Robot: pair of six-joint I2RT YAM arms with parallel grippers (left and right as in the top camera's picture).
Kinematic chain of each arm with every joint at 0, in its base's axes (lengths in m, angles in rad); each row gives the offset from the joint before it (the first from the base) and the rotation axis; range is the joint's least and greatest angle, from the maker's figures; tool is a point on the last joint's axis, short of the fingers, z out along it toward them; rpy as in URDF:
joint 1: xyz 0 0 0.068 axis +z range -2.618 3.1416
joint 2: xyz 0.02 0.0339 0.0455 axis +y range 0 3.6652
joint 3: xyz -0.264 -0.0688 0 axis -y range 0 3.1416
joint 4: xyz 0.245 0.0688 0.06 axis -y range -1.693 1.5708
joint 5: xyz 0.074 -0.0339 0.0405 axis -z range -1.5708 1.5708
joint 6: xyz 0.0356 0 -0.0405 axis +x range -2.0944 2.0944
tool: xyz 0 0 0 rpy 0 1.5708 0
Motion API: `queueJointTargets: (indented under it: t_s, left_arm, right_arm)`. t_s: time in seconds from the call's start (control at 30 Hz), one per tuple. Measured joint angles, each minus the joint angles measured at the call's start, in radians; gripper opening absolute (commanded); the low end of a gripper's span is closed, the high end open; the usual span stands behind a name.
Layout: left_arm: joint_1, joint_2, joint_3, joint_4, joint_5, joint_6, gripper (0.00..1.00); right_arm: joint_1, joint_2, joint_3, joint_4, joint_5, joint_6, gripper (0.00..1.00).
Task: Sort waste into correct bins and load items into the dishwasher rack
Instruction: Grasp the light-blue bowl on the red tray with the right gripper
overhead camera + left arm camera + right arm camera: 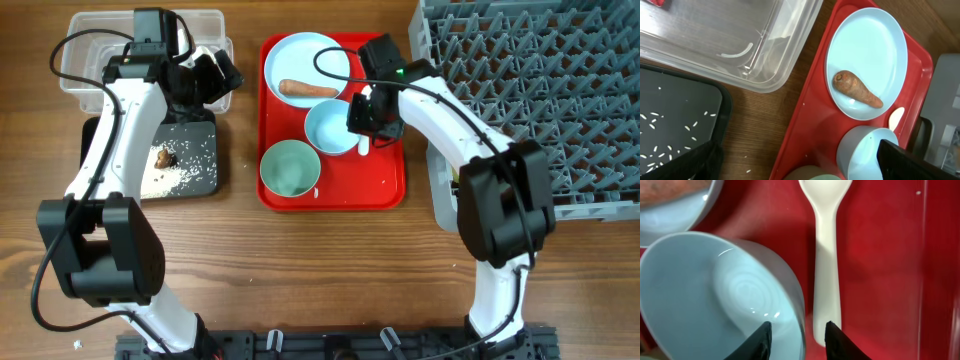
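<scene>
A light blue plate (pixel 305 60) on the red tray (pixel 385 185) holds an orange carrot piece (pixel 308 89); both also show in the left wrist view, plate (pixel 875 45) and carrot (pixel 856 89). A small light blue bowl (pixel 328 130) and a pale bowl (pixel 290 168) stand below it. A white spoon (pixel 826 255) lies beside the blue bowl (pixel 715 290). My right gripper (pixel 799 337) is closing, with one finger inside the bowl's rim and the other over the spoon's handle end. My left gripper (pixel 800 172) is open and empty near the clear tub's front right corner. The yellow cup is out of view.
The clear tub (pixel 90 75) stands at the back left. In front of it the black tray (pixel 195 180) holds rice-like crumbs (pixel 185 165) and a brown lump (pixel 163 157). The grey dishwasher rack (pixel 550 90) fills the right side.
</scene>
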Motion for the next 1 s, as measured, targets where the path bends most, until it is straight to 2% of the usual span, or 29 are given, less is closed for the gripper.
queueJointTargets:
  t_s: [0.07,0.13,0.33,0.83,1.0]
  left_arm:
    - [0.0,0.0,0.0,0.0,-0.002,0.0,1.0]
    - [0.0,0.0,0.0,0.0,-0.005,0.0,1.0]
    - [0.0,0.0,0.0,0.0,-0.009,0.0,1.0]
    - [0.0,0.0,0.0,0.0,-0.009,0.0,1.0]
    - [0.0,0.0,0.0,0.0,-0.012,0.0,1.0]
  right_arm:
    - [0.0,0.008,0.0,0.005,0.0,0.002,0.31]
    - [0.0,0.01,0.0,0.007,0.0,0.005,0.22]
    - [0.0,0.01,0.0,0.015,0.0,0.017,0.05]
    - [-0.008,0.01,0.003,0.018,0.0,-0.027,0.04]
    - [-0.06,-0.1,0.021,-0.019,0.05,-0.079,0.04]
